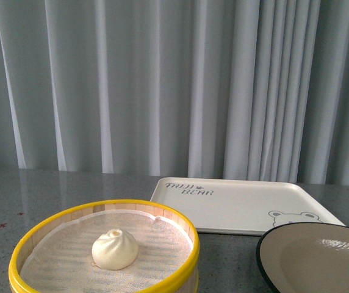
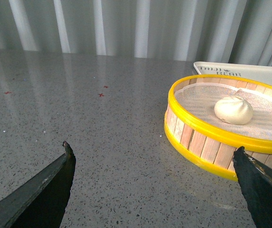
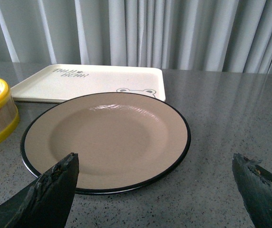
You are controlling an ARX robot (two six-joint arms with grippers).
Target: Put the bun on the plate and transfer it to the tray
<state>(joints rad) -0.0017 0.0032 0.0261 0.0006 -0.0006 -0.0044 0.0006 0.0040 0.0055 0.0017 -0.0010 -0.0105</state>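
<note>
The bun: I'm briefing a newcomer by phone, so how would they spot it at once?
On the grey speckled table, find the round wooden steamer basket with the yellow rim, left of the beige black-rimmed plate. The small white pleated steamed bun sits on its cloth liner, the only thing inside.

- We see soft, even, cool light, fairly bright; the curtain [image 1: 162, 85] behind the plate [image 3: 107, 137] is evenly pale.
- We find a small white glare streak on the plate's far inner slope and only a faint shadow under its rim.
- Beside the plate, the table [image 3: 231, 109] mirrors the curtain in hazy bands.
- The front view looks slightly soft.
</note>
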